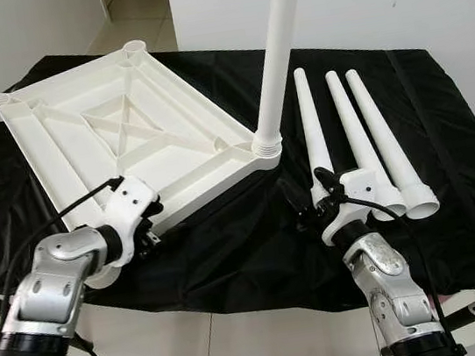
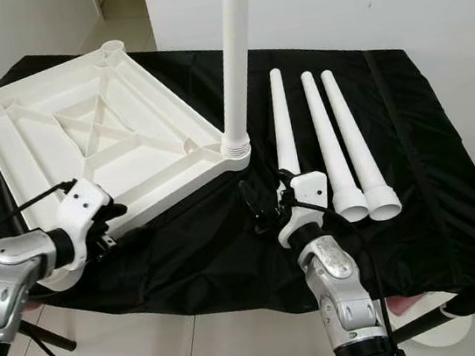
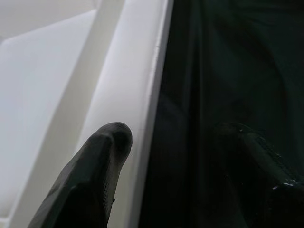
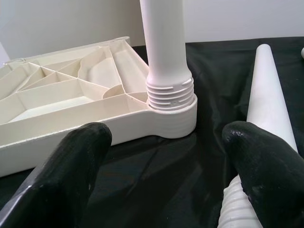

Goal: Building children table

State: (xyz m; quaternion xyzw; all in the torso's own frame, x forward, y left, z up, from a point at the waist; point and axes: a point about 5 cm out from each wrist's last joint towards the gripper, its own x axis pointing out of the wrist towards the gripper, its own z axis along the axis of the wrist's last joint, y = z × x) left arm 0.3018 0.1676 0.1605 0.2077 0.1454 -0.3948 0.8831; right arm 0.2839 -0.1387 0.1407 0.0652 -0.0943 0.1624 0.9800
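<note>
Up close — leg (image 4: 164,47) screwed into tabletop (image 4: 71,104) socket.

Head stereo downward; wrist close-ups.

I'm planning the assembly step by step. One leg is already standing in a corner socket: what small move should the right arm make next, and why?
Probably line the right gripper up with the nearest loose leg. Its jaws stand open just beside that leg's threaded end, the tabletop lies upside down with one upright leg fitted, and the left gripper sits at the tabletop's near edge.
</note>
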